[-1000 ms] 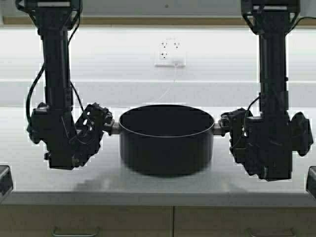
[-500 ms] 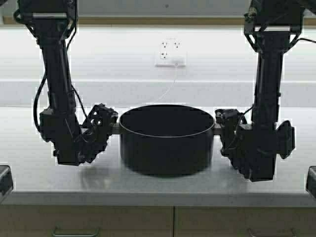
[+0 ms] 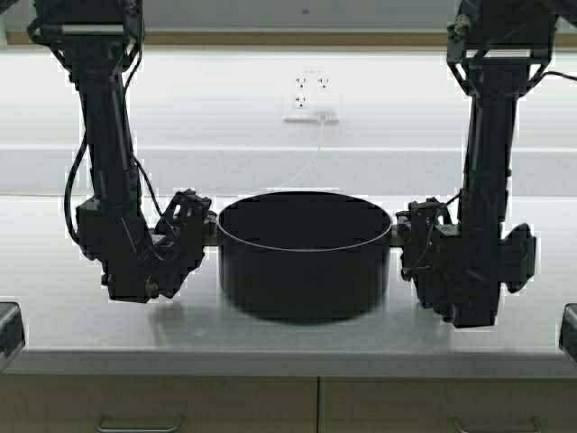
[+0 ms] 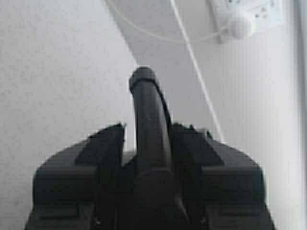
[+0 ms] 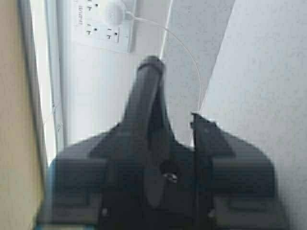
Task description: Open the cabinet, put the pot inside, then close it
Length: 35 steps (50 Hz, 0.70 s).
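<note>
The wide black pot [image 3: 305, 257] stands on the white countertop [image 3: 297, 341], in the middle of the high view. My left gripper [image 3: 200, 230] is shut on its left loop handle [image 4: 144, 96], which shows edge-on between the fingers in the left wrist view, where the gripper [image 4: 148, 136] fills the foreground. My right gripper [image 3: 406, 233] is around the right loop handle [image 5: 149, 81], also seen in the right wrist view [image 5: 158, 129]. The cabinet's doors are out of view; only a tan strip [image 3: 306, 38] runs along the top edge.
A white wall outlet [image 3: 311, 97] with a plugged-in white cable hangs on the backsplash behind the pot. Tan drawer fronts [image 3: 135, 401] with horizontal pulls lie below the counter edge. A tan surface [image 5: 14, 120] shows beside the outlet in the right wrist view.
Both arms' wrists have drawn in toward the pot while the grippers stayed at the handles. The pot has not visibly moved.
</note>
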Motion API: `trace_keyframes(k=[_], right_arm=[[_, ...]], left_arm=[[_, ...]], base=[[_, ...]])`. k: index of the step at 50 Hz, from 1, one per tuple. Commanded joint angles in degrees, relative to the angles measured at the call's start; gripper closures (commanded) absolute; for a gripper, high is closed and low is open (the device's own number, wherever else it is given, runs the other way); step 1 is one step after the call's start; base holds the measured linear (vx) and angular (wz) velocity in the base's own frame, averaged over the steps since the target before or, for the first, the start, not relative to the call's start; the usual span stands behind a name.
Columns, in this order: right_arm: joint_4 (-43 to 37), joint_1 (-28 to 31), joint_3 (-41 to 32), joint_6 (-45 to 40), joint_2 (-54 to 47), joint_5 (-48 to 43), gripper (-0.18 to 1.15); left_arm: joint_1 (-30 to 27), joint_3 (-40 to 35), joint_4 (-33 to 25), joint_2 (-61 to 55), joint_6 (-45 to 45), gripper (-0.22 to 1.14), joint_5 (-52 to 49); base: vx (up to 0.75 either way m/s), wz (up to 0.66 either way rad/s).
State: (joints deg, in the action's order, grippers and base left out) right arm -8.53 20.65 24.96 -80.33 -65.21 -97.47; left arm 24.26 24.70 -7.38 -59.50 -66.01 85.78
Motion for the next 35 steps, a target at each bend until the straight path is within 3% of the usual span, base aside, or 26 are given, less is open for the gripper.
trace_keyframes(k=[1,6,9,17,35], right_arm=[[0.0,0.1,0.2,-2.7,1.1,-0.4,1.03],[0.3,0.1,0.6,-3.1,1.9,-0.4,0.86],[0.4,0.1,1.1,-3.3,2.5,-0.6,0.85],[2.0,0.1,4.0,-3.5,5.1,-2.5,0.90],[3.3,0.4,19.4,-2.2,18.9,-3.4,0.90]], left_arm=[[0.2,0.0,1.4,1.5,-0.3,1.11,0.0],[0.2,0.6,1.2,2.2,-0.1,0.91,0.1],[0.2,1.4,1.3,2.9,-0.1,0.81,0.4],[0.2,4.7,1.3,5.3,0.1,0.90,2.3],[0.4,16.1,1.1,17.7,0.1,0.89,5.9]], base=[[0.00,0.00],[0.00,0.00],[0.00,0.00],[0.00,0.00],[0.00,0.00]])
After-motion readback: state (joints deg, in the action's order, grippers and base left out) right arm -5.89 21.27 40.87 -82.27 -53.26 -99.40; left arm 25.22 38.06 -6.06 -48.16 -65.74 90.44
